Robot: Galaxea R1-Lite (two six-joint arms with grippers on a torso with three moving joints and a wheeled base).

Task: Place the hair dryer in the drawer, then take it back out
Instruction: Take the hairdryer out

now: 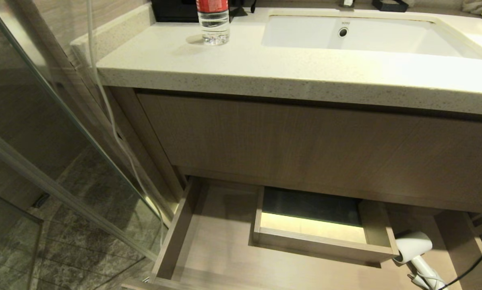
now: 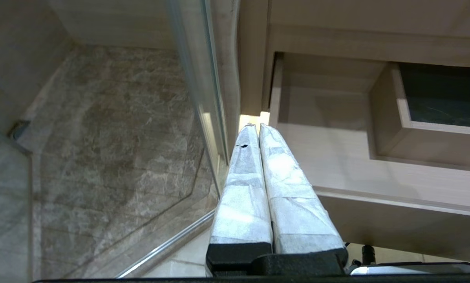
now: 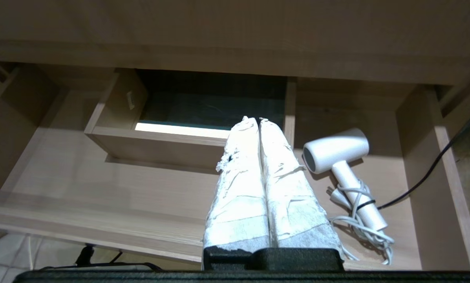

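The drawer [image 1: 216, 245] is pulled out below the vanity, pale inside, with a boxed cutout [image 1: 325, 241] in its middle. The white hair dryer [image 1: 413, 246] lies on the drawer floor at the right, barrel toward the cutout, its cord wound round the handle. In the right wrist view the hair dryer [image 3: 337, 151] lies just beside my right gripper [image 3: 258, 119], which is shut and empty above the drawer [image 3: 62, 173]. My left gripper [image 2: 257, 125] is shut and empty over the left front corner of the drawer [image 2: 329, 157]. Neither arm shows in the head view.
A tall wood-grain panel [image 1: 305, 141] rises above the drawer under the stone counter [image 1: 224, 64]. A water bottle [image 1: 213, 20] and a sink [image 1: 385, 40] are on top. A glass shower partition [image 1: 43, 121] stands at the left. A black cable [image 1: 478, 262] crosses the drawer's right side.
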